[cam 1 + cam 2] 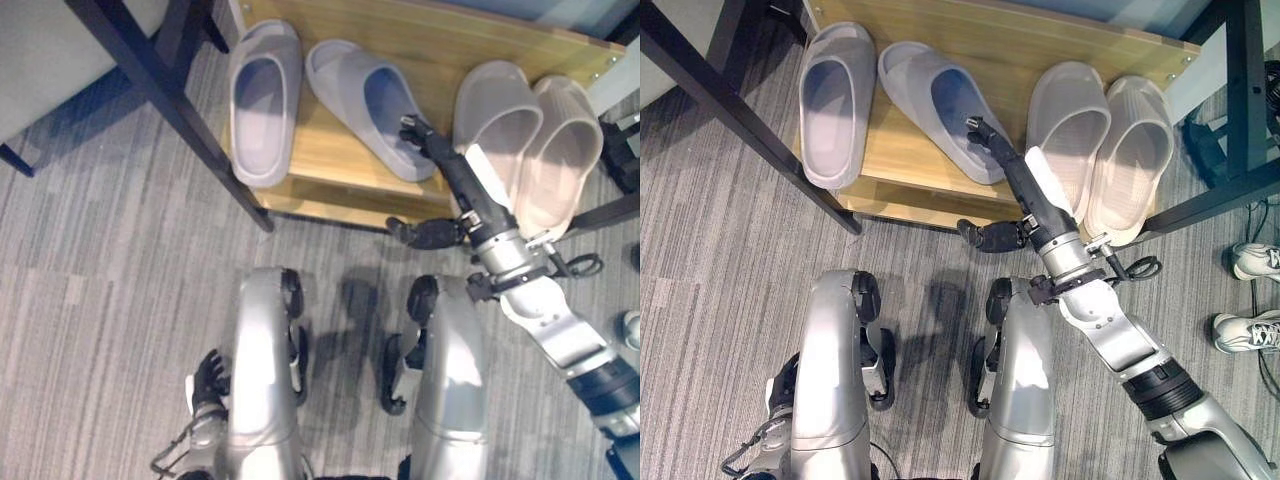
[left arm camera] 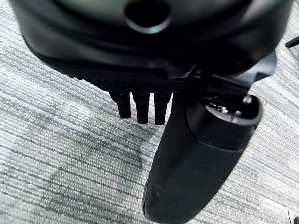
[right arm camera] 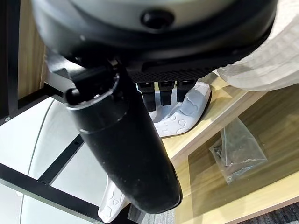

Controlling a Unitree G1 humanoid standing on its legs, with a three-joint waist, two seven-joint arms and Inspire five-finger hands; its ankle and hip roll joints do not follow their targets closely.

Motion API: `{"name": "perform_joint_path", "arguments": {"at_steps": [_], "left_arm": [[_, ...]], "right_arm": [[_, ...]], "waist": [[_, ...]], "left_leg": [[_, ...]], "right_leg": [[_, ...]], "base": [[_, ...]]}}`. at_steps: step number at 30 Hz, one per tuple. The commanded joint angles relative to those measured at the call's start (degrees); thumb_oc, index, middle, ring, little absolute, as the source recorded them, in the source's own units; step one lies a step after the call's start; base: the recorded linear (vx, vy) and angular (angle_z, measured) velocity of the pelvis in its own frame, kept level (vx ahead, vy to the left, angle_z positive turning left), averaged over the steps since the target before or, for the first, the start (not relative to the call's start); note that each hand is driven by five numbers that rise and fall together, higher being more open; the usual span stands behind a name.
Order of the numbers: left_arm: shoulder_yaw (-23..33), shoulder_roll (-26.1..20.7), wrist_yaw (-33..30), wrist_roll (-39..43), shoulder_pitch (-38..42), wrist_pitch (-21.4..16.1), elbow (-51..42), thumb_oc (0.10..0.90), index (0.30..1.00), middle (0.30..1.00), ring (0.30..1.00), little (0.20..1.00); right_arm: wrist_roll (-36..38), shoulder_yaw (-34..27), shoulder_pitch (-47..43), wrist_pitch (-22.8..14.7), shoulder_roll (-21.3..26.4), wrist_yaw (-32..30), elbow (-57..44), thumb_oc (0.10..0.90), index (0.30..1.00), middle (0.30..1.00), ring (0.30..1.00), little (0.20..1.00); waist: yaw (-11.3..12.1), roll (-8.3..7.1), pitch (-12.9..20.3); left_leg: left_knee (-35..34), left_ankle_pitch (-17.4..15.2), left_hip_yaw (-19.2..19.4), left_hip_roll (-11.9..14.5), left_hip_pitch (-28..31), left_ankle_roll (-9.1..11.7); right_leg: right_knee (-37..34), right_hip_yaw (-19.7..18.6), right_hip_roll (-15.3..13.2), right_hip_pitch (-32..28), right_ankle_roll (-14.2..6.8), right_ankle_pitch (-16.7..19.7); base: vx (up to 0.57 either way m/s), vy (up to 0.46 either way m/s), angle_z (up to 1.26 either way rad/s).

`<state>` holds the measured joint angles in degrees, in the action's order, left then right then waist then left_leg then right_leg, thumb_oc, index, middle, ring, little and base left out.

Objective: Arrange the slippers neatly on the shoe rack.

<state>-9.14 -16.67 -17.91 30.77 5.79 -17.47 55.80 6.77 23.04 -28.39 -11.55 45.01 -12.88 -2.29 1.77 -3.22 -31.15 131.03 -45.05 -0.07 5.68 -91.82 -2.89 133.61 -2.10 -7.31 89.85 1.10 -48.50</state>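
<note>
Four slippers lie on the wooden shoe rack (image 1: pixel 440 50). The left grey slipper (image 1: pixel 265 100) points straight back. Beside it, the second grey slipper (image 1: pixel 365 100) lies slanted, its heel toward the front right. Two beige slippers (image 1: pixel 495 125) (image 1: pixel 570 150) sit side by side at the right. My right hand (image 1: pixel 450 165) reaches over the shelf's front edge, open, with straight fingers (image 3: pixel 161 91) touching the slanted grey slipper (image 3: pixel 187 109) near its heel. Its thumb (image 1: pixel 425 232) sticks out below the shelf edge. The left hand (image 1: pixel 207 385) hangs open above the carpet at the lower left.
A black slanted furniture leg (image 1: pixel 170 100) crosses the carpet just left of the rack. Black rack posts (image 1: pixel 1240 90) stand at the right. A person's white shoes (image 1: pixel 1250 260) rest on the floor at the far right. A small plastic bag (image 3: pixel 238 151) lies on the lower shelf.
</note>
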Motion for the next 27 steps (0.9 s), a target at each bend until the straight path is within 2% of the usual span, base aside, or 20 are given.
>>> {"name": "perform_joint_path", "arguments": {"at_steps": [1, 5, 7, 13, 14, 17, 27], "left_arm": [[-0.7, 0.4, -0.1, 0.0, -1.6, -1.0, 2.0, 0.800, 0.900, 0.900, 0.900, 0.900], [-0.7, 0.5, 1.6, 0.7, -0.7, 0.1, 4.2, 0.800, 0.900, 0.900, 0.900, 0.900], [-0.8, 0.5, 1.1, 0.5, -0.6, 0.0, 4.4, 0.800, 0.900, 0.900, 0.900, 0.900], [-1.0, 0.4, 1.0, 0.3, -0.6, -0.1, 4.3, 0.800, 0.900, 0.900, 0.900, 0.900], [-1.9, 0.3, -0.9, 1.6, 1.1, -0.1, 1.3, 0.800, 0.900, 0.900, 0.900, 0.900], [-2.8, -0.5, -0.2, 1.0, 1.0, -0.5, -0.7, 0.800, 0.900, 0.900, 0.900, 0.900], [-3.1, 0.2, 0.3, 0.6, 1.6, 0.0, 6.4, 0.800, 0.900, 0.900, 0.900, 0.900]], "right_arm": [[-0.3, -1.6, -7.3, -4.0, 1.0, -0.4, -7.9, 0.800, 0.900, 0.900, 0.900, 0.900], [13.5, 5.2, -8.8, -4.8, -0.7, 8.2, -12.7, 0.800, 0.900, 0.900, 0.900, 0.900], [15.3, 6.3, -8.9, -4.8, -1.2, 8.8, -14.2, 0.800, 0.900, 0.900, 0.900, 0.900], [16.0, 8.1, -9.6, -4.3, -2.5, 9.1, -13.4, 0.800, 0.900, 0.900, 0.900, 0.900], [16.2, 9.4, -9.0, -3.5, -3.1, 9.3, -14.9, 0.800, 0.900, 0.900, 0.900, 0.900], [16.6, 9.7, -9.1, -3.5, -3.6, 9.5, -12.5, 0.800, 0.900, 0.900, 0.900, 0.900], [14.5, 12.4, -17.5, -4.3, -8.3, 6.2, -3.4, 0.800, 0.900, 0.900, 0.900, 0.900]], "waist": [[2.6, -1.00, 1.4], [2.6, -0.72, 1.4], [2.6, -0.63, 1.4], [2.7, -0.46, 1.4], [2.4, -0.55, 1.4], [2.4, -0.07, 1.4], [3.2, 0.83, 1.4]], "left_leg": [[-2.7, -1.2, -7.0, -3.0, 1.9, -0.2], [-2.9, -0.9, -7.1, -3.1, 1.9, 0.1], [-3.1, -0.9, -7.0, -3.0, 1.9, 0.0], [-3.2, -0.8, -6.9, -3.1, 1.9, 0.0], [-3.2, -0.9, -6.9, -3.0, 1.9, 0.0], [-2.9, -0.9, -7.0, -3.0, 1.9, -0.1], [-2.7, -0.9, -7.0, -3.1, 1.9, -0.1]], "right_leg": [[-0.4, -8.0, -1.1, -0.3, 4.0, 3.9], [0.0, -8.3, -0.8, -0.1, 4.1, 4.0], [-0.1, -8.3, -0.9, -0.1, 4.1, 4.1], [-0.1, -8.5, -0.8, 0.0, 4.2, 4.2], [-0.2, -8.5, -0.8, -0.1, 4.1, 4.4], [0.0, -8.2, -0.8, -0.1, 4.0, 4.4], [0.2, -7.8, -0.8, -0.7, 4.0, 4.4]], "base": [[0.00, 0.000, 0.00], [0.00, 0.000, 0.00], [0.00, 0.000, 0.00], [0.00, 0.000, 0.00], [0.00, 0.000, 0.00], [0.00, 0.011, 0.00], [0.00, 0.000, 0.00]]}}
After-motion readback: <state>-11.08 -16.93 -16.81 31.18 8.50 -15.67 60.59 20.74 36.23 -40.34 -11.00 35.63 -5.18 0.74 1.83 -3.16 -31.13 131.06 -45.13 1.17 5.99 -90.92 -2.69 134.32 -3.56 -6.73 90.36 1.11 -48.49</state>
